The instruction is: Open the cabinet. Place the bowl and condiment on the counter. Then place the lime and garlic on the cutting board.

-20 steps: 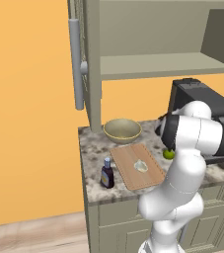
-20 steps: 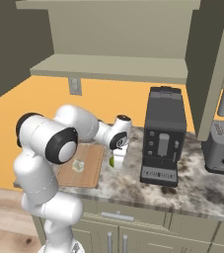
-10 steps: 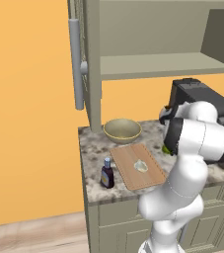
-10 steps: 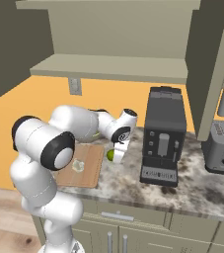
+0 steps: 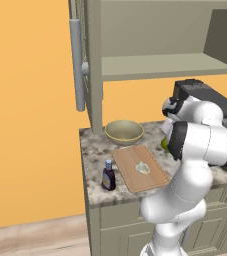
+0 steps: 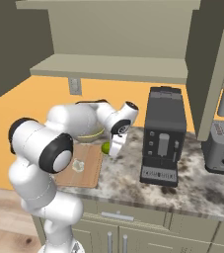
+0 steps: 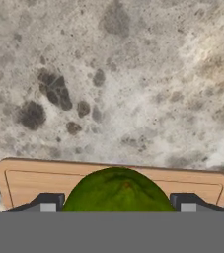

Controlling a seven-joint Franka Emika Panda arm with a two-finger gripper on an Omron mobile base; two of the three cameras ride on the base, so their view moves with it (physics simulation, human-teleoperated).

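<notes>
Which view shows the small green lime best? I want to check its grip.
The hand view: the small green lime sits large between the tool's fingertips. The right base view shows it small; the left base view, a sliver.

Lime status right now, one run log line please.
lime: between fingers, lifted | cutting board: holds garlic | cabinet: open

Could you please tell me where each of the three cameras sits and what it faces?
Left base view: behind the arm's left, facing the open cabinet, bowl and cutting board; arm at lower right.
Right base view: behind its right, facing the coffee machine; arm at lower left.
Hand view: looks down past the gripper, lime between its jaws.
All share lime and board.
</notes>
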